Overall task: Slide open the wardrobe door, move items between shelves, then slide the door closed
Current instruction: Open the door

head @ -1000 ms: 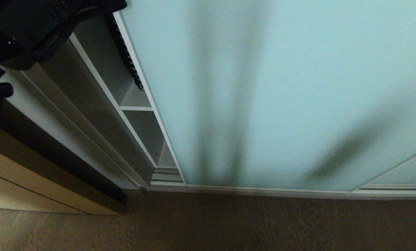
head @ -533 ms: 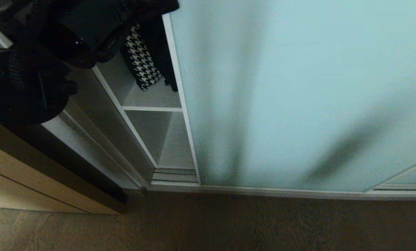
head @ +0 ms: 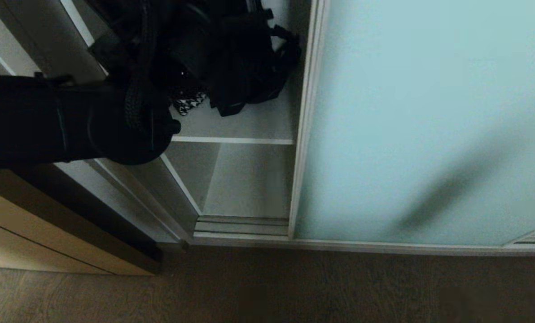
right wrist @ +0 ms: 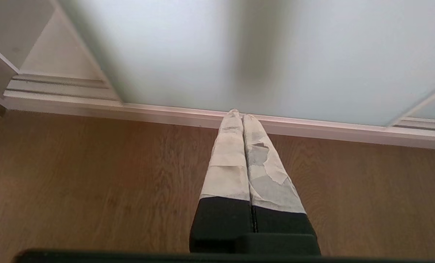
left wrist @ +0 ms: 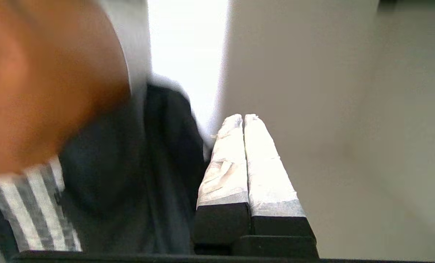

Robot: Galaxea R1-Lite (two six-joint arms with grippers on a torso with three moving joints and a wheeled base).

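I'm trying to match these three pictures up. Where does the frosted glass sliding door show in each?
Head view: sliding door fills the right side.
Left wrist view: not recognisable.
Right wrist view: it spans the top, above the floor.
Shared landmark: the silver floor track beside the door's edge.

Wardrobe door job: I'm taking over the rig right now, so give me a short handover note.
Left gripper: shut, empty, up inside the wardrobe opening.
Right gripper: shut, empty, parked low over the floor before the sliding wardrobe door.
Door: partly open.
Items: black bundle and houndstooth piece on the upper shelf; lower shelf bare.
Left: move items, close door.
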